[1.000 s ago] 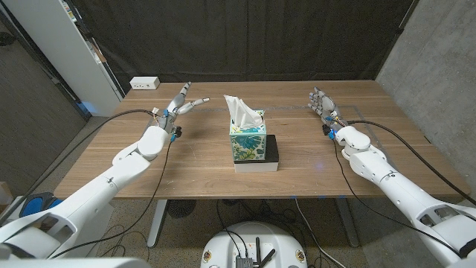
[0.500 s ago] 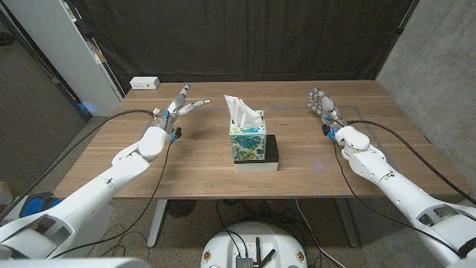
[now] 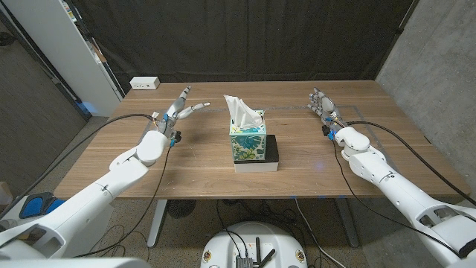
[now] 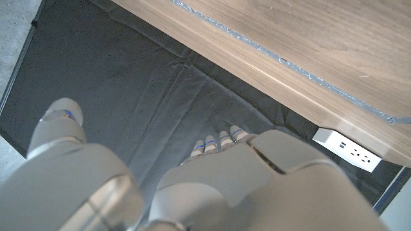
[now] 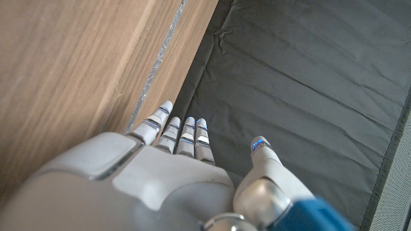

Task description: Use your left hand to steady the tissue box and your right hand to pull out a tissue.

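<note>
At the middle of the wooden table [image 3: 201, 167] we see the floral-patterned teal tissue box [image 3: 248, 139], a white tissue [image 3: 239, 110] standing up out of its top, with a flat black-and-white box [image 3: 269, 154] beneath it. To its left, well apart, our left hand [image 3: 178, 109] is raised with fingers spread and grasping nothing; to its right, equally clear of it, our right hand [image 3: 321, 102] stands with fingers extended side by side, also released. Farther off, a white power strip [image 3: 144, 83] sits at the table's far-left corner before a black curtain [image 3: 245, 37].
</note>
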### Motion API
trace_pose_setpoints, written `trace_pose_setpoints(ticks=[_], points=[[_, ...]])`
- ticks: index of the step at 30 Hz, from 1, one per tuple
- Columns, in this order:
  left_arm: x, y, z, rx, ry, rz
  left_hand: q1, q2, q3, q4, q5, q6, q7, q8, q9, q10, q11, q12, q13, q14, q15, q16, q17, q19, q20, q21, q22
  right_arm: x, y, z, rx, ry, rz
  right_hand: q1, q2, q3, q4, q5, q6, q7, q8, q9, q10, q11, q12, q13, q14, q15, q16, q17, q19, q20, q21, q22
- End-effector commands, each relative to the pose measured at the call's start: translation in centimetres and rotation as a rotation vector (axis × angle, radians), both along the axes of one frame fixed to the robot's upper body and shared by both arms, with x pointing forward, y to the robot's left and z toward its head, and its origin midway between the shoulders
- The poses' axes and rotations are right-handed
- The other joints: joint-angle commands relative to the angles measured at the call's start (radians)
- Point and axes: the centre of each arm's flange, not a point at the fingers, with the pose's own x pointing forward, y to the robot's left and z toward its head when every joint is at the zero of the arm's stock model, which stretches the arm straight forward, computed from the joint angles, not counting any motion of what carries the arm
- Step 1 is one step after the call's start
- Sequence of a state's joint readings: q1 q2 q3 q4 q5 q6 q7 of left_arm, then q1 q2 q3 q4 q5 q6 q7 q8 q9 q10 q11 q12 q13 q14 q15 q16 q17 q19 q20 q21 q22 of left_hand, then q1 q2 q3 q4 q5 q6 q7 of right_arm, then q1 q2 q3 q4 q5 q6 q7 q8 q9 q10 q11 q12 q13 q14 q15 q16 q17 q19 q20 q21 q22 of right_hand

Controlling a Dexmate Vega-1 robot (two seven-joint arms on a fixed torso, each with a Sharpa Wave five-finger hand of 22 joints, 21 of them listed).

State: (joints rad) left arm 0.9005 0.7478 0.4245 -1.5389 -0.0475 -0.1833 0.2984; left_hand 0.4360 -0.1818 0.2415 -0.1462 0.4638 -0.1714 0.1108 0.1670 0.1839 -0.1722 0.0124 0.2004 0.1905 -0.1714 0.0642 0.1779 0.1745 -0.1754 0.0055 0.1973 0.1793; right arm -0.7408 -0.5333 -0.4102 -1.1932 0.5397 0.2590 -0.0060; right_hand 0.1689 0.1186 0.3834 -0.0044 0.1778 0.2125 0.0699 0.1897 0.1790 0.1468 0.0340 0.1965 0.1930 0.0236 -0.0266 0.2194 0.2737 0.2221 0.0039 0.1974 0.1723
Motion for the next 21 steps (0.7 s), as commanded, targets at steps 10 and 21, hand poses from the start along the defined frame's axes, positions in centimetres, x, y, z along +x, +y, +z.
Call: trace_pose_setpoints(ticks=[10, 21], points=[[-2.7, -1.0, -2.2, -0.022, 0.005, -0.009, 0.009, 0.009, -0.014, 0.000, 0.014, -0.522, -0.009, 0.013, 0.003, -0.409, -0.007, 0.007, 0.003, -0.342, -0.003, 0.007, 0.003, -0.051, -0.005, 0.004, 0.005, 0.2, -0.3, -0.2, 0.007, 0.000, -0.001, 0.002, -0.005, 0.002, -0.008, 0.000, 0.004, 0.009, 0.003, 0.003, 0.005, 0.005, 0.004, 0.002, 0.004, 0.011, -0.001, -0.003, 0.002, 0.005, 0.002, 0.002], [-4.2, -1.2, -3.1, -0.030, 0.003, -0.009, 0.010, 0.011, -0.022, 0.001, 0.019, -0.517, -0.009, 0.015, 0.003, -0.406, -0.006, 0.008, 0.003, -0.341, -0.003, 0.006, 0.003, -0.051, -0.004, 0.004, 0.005, 0.1, -0.4, -0.3, 0.013, -0.004, -0.002, 0.002, -0.004, 0.001, -0.011, 0.000, 0.004, 0.010, 0.003, 0.003, 0.005, 0.005, 0.004, 0.001, 0.004, 0.011, -0.001, -0.005, 0.001, 0.006, 0.002, 0.002]])
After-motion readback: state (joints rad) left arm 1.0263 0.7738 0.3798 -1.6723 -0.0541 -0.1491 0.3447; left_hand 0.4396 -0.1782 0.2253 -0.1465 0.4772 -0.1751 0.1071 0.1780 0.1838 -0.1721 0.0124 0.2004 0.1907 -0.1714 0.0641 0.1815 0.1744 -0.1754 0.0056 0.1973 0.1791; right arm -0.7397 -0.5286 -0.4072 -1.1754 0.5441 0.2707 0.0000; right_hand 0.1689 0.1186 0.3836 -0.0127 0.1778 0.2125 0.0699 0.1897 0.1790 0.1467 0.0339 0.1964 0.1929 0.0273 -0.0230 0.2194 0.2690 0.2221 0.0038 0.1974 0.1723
